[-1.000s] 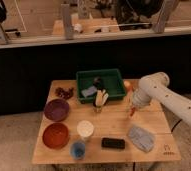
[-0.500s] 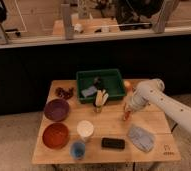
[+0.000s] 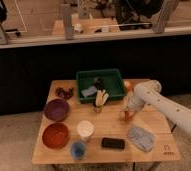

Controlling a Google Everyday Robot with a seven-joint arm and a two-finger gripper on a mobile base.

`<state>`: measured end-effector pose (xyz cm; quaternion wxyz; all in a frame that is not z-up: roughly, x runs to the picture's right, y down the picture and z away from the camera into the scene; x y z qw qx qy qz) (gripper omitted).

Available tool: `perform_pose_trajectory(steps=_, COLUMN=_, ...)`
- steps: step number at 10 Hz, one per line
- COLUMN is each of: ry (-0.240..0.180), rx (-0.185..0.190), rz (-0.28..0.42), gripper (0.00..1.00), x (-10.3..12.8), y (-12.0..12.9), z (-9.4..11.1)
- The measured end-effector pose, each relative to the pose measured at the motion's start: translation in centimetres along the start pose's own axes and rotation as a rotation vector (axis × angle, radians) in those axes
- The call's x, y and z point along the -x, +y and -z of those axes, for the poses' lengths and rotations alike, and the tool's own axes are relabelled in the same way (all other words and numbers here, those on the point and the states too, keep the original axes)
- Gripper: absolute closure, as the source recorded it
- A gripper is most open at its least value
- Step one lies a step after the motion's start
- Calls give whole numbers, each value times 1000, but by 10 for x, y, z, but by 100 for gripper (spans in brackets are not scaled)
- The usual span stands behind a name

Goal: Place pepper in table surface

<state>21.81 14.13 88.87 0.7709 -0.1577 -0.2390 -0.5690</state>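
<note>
The pepper [image 3: 126, 116] is a small orange-red piece held at the tip of my gripper [image 3: 126, 113], right of the middle of the light wooden table surface [image 3: 109, 122]. The gripper points down and is shut on the pepper. The pepper's lower end is at or just above the tabletop; I cannot tell whether it touches. The white arm [image 3: 164, 105] comes in from the right edge.
A green tray [image 3: 87, 80] with items stands at the back. A pale yellow bunch [image 3: 101, 97] lies at its front and a round orange fruit [image 3: 128, 86] beside it. Purple bowl [image 3: 56, 109], red bowl [image 3: 55, 135], white cup [image 3: 85, 129], blue cup [image 3: 78, 148], black device [image 3: 113, 143], grey cloth [image 3: 141, 137].
The gripper has moved down and to the left with the pepper, from above the table's right side to just over the tabletop. Nothing else has moved.
</note>
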Motion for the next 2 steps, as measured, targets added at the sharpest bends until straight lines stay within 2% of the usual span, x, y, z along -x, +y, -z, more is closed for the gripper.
perform_pose_trajectory(steps=2, ry=11, rx=26, rz=-41, gripper=20, x=-12, y=10, z=22)
